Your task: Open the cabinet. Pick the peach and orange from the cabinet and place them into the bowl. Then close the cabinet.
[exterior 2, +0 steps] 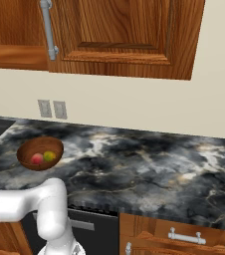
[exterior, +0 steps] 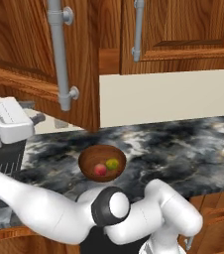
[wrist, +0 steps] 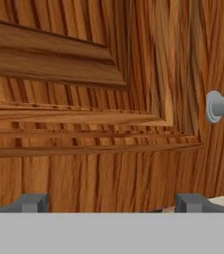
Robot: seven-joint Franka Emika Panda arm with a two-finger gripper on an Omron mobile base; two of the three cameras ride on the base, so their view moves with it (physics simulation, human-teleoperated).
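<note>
Along the bottom edge of the hand view, the two dark fingers (wrist: 33,202) stand wide apart, holding nothing, close before a panelled cabinet door (wrist: 84,99). At centre of the left base view, the bowl (exterior: 102,162) rests on the marble table (exterior: 183,149), containing the peach (exterior: 100,169) and orange (exterior: 112,163) side by side. Upper left, the cabinet (exterior: 178,30) door (exterior: 25,54) stands ajar, grey bar handle (exterior: 59,54) forward.

My arm (exterior 2: 40,204) bends low at the left. Beyond it the bowl (exterior 2: 40,153) sits on the marbled tabletop (exterior 2: 144,164), holding the peach (exterior 2: 37,159) and orange (exterior 2: 49,156) side by side.
</note>
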